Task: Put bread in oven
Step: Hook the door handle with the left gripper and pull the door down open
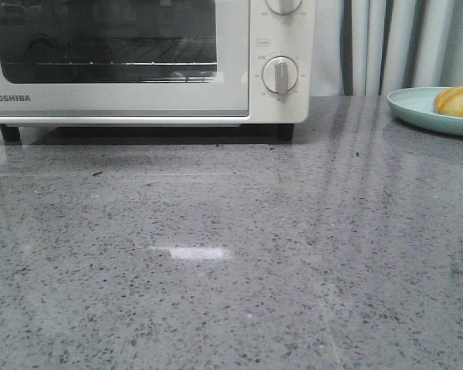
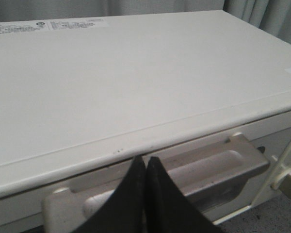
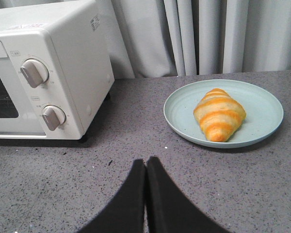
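Observation:
The cream-white Toshiba oven [image 1: 139, 92] stands at the back left with its glass door closed; it also shows in the right wrist view [image 3: 53, 68]. The golden striped bread [image 3: 219, 115] lies on a pale green plate [image 3: 262, 104], seen at the far right in the front view [image 1: 457, 100]. My left gripper [image 2: 145, 162] is shut and empty, its tips just above the oven's door handle [image 2: 208, 167], over the oven top [image 2: 136, 77]. My right gripper [image 3: 146, 162] is shut and empty above the counter, short of the plate. Neither gripper shows in the front view.
The grey speckled counter [image 1: 231, 254] spreads in front of the oven. Grey curtains [image 3: 208, 34] hang behind. Two round dial knobs [image 3: 53, 116] sit on the oven's right panel. The plate [image 1: 417, 108] lies right of the oven.

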